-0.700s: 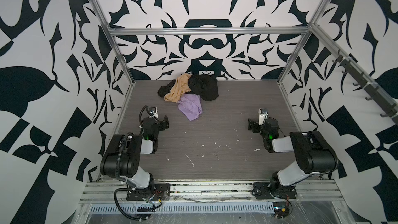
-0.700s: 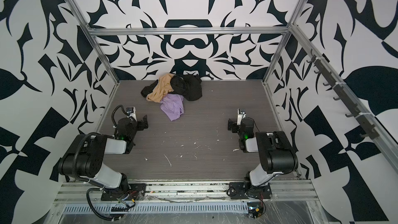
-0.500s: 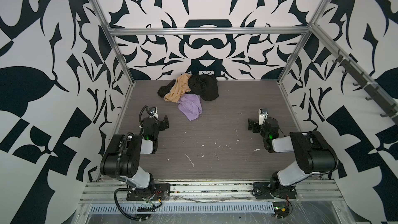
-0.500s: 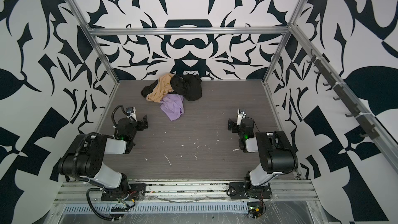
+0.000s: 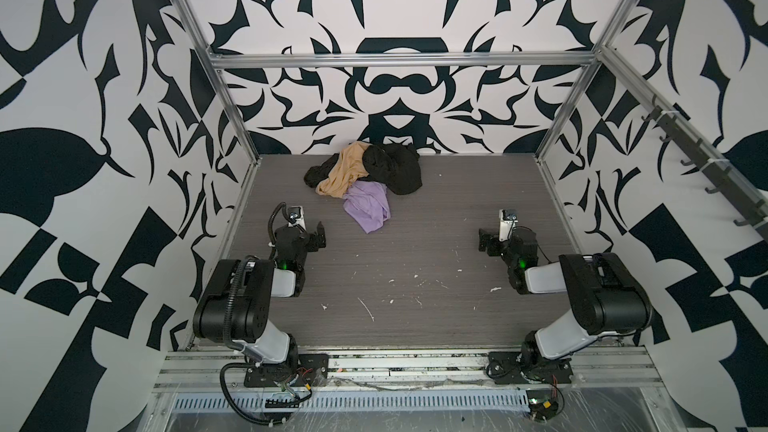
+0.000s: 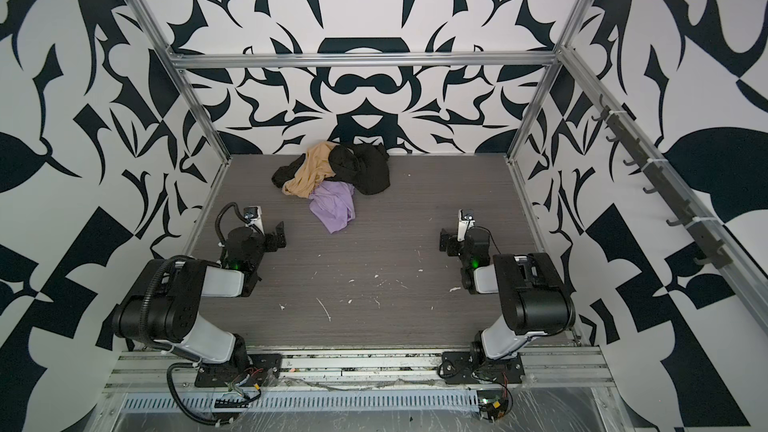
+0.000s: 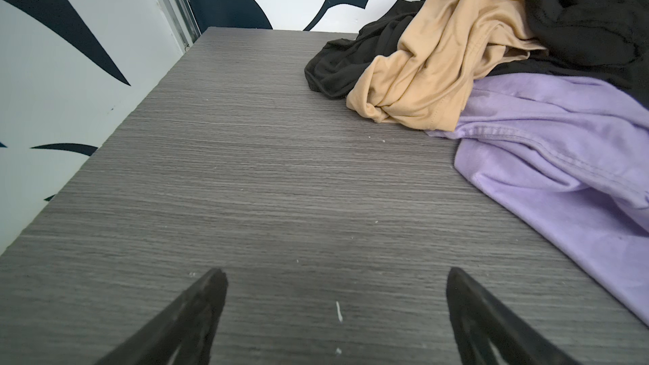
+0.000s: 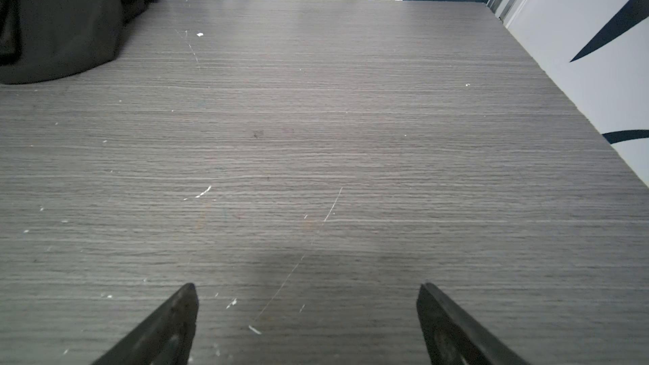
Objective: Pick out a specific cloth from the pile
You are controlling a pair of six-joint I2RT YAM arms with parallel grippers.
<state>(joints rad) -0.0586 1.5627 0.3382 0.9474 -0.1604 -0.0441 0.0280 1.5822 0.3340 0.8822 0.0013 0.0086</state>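
Both arms sit low near the front of the surface (image 5: 415,259), and neither has hold of anything: the left pincer (image 7: 333,275) is spread wide over bare wood grain, and the right pincer (image 8: 305,287) gapes the same way with nothing between its jaws. The cloth (image 5: 368,207), the lavender one, lies at the near edge of the pile (image 5: 365,176) close to the back wall. It spills forward onto the surface, nearer the left arm than the right. From where I stand, the trouble is how it is tucked in. In the left wrist view the tan garment (image 7: 439,64) appears to lie over its far edge, and the black garment (image 5: 399,170) crowds it from behind. A grab made too close to that overlap would likely catch tan fabric as well, and a brisk pull could drag the whole heap forward instead of freeing one piece. A pinch on a single loose layer at the near tip might simply slip out once the weight of the buried part comes on. Coming down too hard could jam the jaws against the surface before they close. The right wrist view shows only black fabric, so that arm would be reaching half blind and could pick wrongly.
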